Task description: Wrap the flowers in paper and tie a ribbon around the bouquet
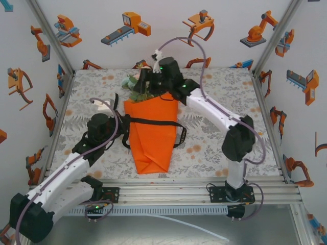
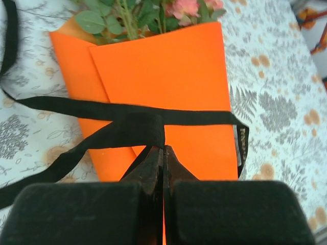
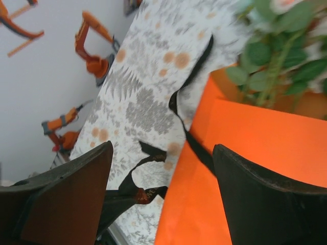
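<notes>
Ribbon (image 2: 194, 117) lettering (unreadable) beside orange paper (image 2: 168, 71).

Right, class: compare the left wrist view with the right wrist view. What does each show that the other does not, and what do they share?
Left wrist, not right wrist: the ribbon's band all the way across the front of the paper.

Right wrist, not left wrist: the right gripper, open, its fingers spread over the paper's side edge.

Both: the left gripper shut on the ribbon, the orange paper, the black ribbon, the green leaves at the paper's top, and the patterned table.
</notes>
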Robot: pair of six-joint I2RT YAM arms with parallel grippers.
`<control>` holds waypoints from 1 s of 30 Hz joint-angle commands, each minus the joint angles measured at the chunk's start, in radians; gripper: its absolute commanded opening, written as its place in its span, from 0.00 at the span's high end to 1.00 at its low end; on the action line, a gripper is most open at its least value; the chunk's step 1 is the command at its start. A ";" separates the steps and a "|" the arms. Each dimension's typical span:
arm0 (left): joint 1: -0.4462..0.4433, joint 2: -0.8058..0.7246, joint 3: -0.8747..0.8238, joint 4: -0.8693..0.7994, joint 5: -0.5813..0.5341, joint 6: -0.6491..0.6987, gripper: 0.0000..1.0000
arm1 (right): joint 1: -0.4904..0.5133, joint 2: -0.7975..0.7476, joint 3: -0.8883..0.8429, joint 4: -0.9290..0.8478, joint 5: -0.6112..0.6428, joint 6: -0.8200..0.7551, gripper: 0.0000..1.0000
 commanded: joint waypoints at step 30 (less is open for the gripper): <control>0.108 0.484 0.568 -0.500 0.029 0.342 0.29 | -0.155 -0.064 -0.292 -0.083 -0.136 -0.512 0.36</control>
